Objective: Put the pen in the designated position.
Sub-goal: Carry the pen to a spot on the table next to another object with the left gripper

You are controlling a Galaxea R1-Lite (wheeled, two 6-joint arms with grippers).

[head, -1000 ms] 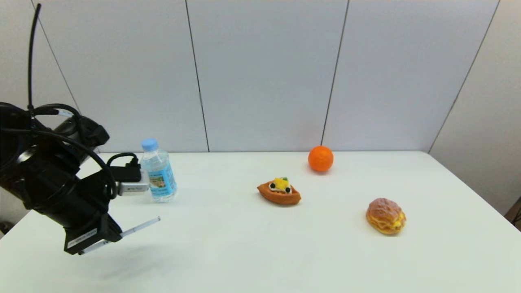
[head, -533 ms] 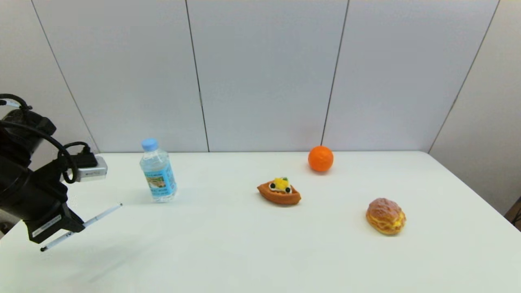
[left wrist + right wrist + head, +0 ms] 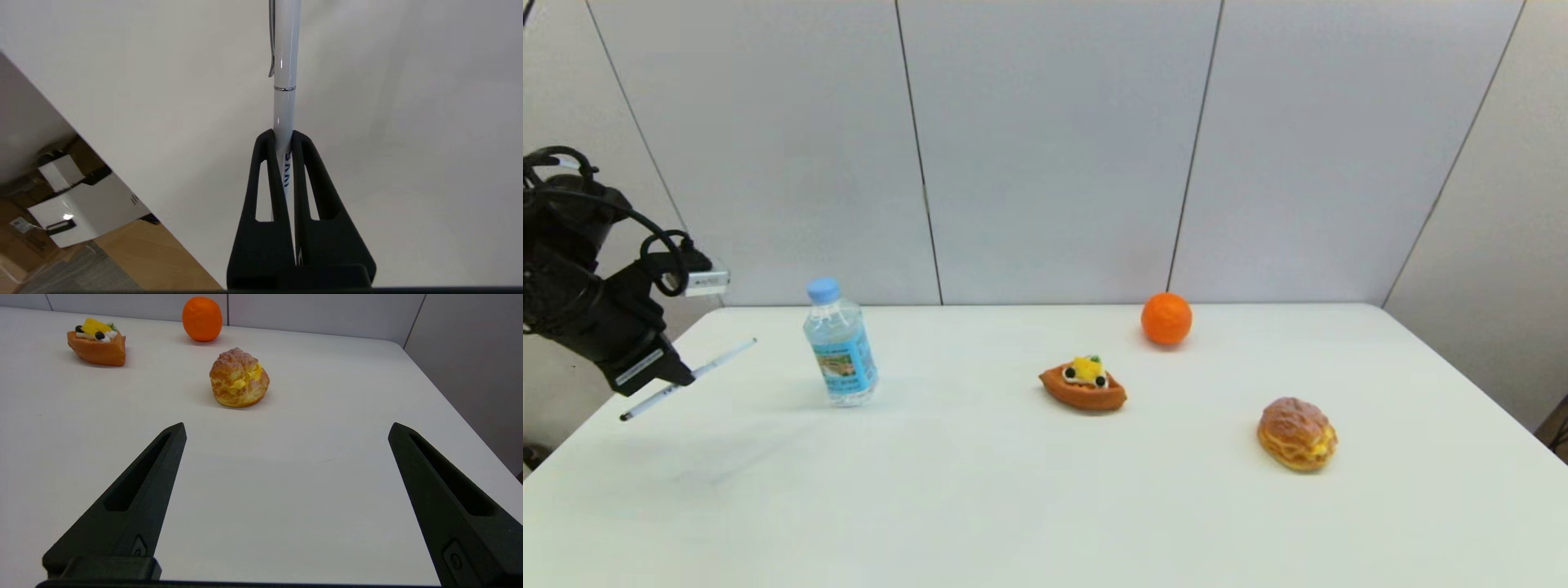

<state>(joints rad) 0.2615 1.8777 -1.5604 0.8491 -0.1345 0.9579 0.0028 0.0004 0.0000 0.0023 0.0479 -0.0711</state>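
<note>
1. The right gripper (image 3: pixel 286 433) sits nearest the robot, low over the near right part of the white table (image 3: pixel 1013 506); its two black fingers (image 3: pixel 135 498) stand wide apart with nothing between them. It does not show in the head view.
2. Just beyond it lies a cream puff (image 3: pixel 239 377), resting on the table toward the right side.
3. At the table's left edge the left gripper (image 3: pixel 674 380) hangs above the surface, its fingers (image 3: pixel 265 179) clamped on the pen (image 3: pixel 686 380).
4. The pen is held near its middle, off the table, tilted so its dark tip points down and toward the robot's left, while the other end rises toward the bottle. In the left wrist view the white barrel with its metal clip runs straight out from between the fingers (image 3: pixel 284 81), with blue print at the grip.
5. A water bottle (image 3: pixel 840 343) with a blue cap stands upright, near the pen's raised end but apart from it.
6. Farther in, near the table's middle, sits a boat-shaped tart (image 3: pixel 1083 384) topped with fruit.
7. Farthest back, close to the wall panels, rests an orange (image 3: pixel 1166 318).
</note>
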